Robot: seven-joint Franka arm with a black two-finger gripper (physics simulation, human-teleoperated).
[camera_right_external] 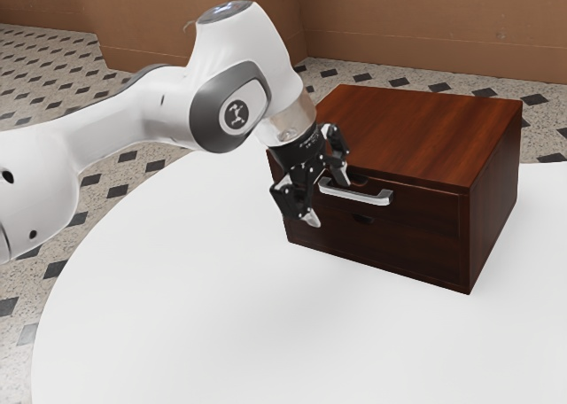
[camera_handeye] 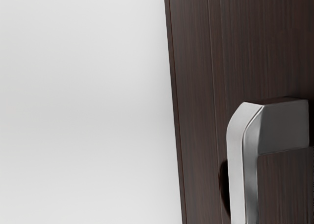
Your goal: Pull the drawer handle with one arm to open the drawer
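Lit brightly and evenly, as from overhead. Washed the white table nearly blank, with scarcely any shadow. Laid a soft sheen across the wooden cabinet top, darkened its side, and dropped a small shadow behind the pale-glinting drawer handle.

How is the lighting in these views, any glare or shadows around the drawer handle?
Exterior view: soft even light, mild sheen on the cabinet top, its side face darker. Wrist view: the drawer handle gleams without harsh glare, a dark shadow behind it.

A round white table stands on a checkered tile floor before plain brown walls.
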